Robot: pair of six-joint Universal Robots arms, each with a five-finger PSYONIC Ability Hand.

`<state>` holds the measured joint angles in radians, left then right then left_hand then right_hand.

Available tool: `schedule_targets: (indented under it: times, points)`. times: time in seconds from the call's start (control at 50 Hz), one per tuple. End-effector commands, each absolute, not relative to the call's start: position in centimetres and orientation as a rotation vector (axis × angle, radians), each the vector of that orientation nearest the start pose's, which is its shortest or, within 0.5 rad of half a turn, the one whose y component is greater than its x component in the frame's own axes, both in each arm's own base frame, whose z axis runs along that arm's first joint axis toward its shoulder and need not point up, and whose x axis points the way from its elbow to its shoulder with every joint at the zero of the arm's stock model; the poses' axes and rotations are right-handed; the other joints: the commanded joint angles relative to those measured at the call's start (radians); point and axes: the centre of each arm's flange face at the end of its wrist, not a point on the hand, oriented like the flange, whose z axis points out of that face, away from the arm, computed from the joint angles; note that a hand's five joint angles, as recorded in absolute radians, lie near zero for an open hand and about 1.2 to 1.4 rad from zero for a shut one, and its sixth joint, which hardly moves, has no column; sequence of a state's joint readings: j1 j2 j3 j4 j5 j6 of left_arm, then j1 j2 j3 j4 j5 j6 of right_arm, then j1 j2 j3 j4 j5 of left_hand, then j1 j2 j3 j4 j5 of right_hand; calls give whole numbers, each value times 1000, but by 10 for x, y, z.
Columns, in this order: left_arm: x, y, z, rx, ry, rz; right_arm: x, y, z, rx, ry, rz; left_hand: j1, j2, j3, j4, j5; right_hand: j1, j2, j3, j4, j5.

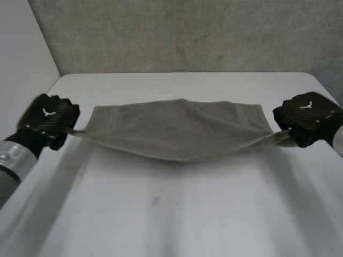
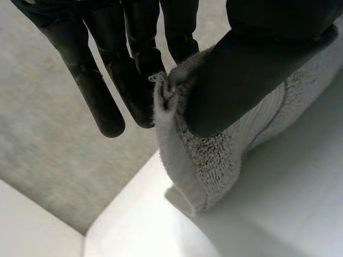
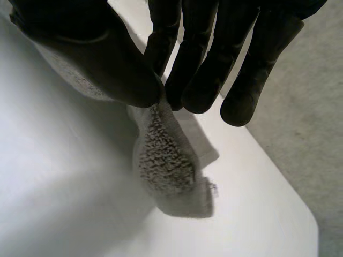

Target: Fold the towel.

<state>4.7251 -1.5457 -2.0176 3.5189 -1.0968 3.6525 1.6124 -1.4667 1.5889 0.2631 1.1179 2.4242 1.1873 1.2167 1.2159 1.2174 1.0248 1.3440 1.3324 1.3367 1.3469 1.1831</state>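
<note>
Holding the towel [image 1: 177, 131] stretched between both hands, I keep it at the centre of the head view, ends raised and middle sagging. I cannot tell whether the sag touches the table [image 1: 171, 214].

My left hand [image 1: 48, 120], at 9 o'clock, pinches one end, with the thumb [image 2: 241, 69] pressing the pile against the fingers [image 2: 139, 80]. My right hand [image 1: 308, 118], at 3 o'clock, pinches the other end likewise.

Step in hand, by my judgement: the lifted edge is being carried over for a fold. The next move calls for both hands to travel level and together, then lay the edge down square before letting go.

The table is white and matte, with a faint mark [image 1: 154, 201] at 6 o'clock. Beyond its far edge, at 12 o'clock, lies a grey speckled surface [image 1: 177, 32]. A white panel [image 1: 21, 48] stands at 10 o'clock.
</note>
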Motion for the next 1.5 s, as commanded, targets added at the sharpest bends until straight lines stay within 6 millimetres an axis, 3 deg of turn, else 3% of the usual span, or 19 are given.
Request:
schedule_targets:
  times: [0.02,0.12,0.3,0.4,0.44,0.48,0.56,0.58,0.62,0.66,0.68,0.72,0.76,0.88,0.98,1.26,1.5]
  points:
    - [-164,-240,234,1019,2055,-2123,180,-253,284,-1322,2200,-1853,209,180,180,179,197,52,64,60,49,39]
    - [-157,-216,233,1025,2160,-2041,162,-234,303,-1395,2257,-1880,209,180,180,179,197,52,64,60,49,39]
    - [-147,-218,225,1043,2195,-2016,165,-228,306,-1528,2157,-1879,209,180,180,179,197,52,64,60,49,39]
    - [-145,-234,217,1050,2223,-2017,166,-252,282,-1523,2164,-1777,209,180,180,179,197,52,64,60,49,39]
    - [-150,-250,211,1085,2235,-2029,164,-277,269,-1514,2193,-1766,209,180,180,179,197,52,64,60,49,39]
    - [-156,-256,206,1116,2254,-2033,165,-286,264,-1511,2209,-1757,209,180,180,179,197,52,64,60,49,39]
    - [-165,-278,195,1122,2308,-2023,180,-300,252,-1548,2188,-1730,209,180,180,179,197,52,64,60,49,39]
    - [-169,-289,189,1105,2336,-2007,192,-307,247,-1582,2160,-1732,209,180,180,179,197,52,64,60,49,39]
    - [-175,-301,183,1084,2355,-1986,200,-316,243,-1600,2151,-1746,209,180,180,179,197,52,64,60,49,39]
    - [-182,-325,173,1037,2355,-1960,209,-335,234,-1619,2147,-1792,209,180,180,179,197,52,64,60,49,39]
    - [-182,-326,173,1037,2355,-1960,209,-335,234,-1619,2147,-1793,209,180,180,179,197,52,64,60,49,39]
    - [-184,-338,169,1016,2345,-1952,214,-356,224,-1622,2132,-1859,209,180,180,179,197,52,64,60,49,39]
    - [-187,-362,162,982,2323,-1953,218,-366,219,-1625,2112,-1892,209,180,180,179,197,52,64,60,49,39]
    - [-209,-390,157,981,2302,-2028,238,-390,204,-1624,2041,-1988,209,180,180,179,197,52,64,60,49,39]
    - [-213,-412,156,918,2261,-2058,242,-406,191,-1619,2059,-2015,209,180,180,179,197,52,64,60,49,39]
    - [-223,-439,137,898,2252,-2047,256,-442,162,-1616,2031,-2098,209,180,180,179,197,52,64,60,49,39]
    - [-225,-447,124,903,2260,-2039,266,-452,149,-1616,2016,-2137,209,180,180,179,197,52,64,60,49,39]
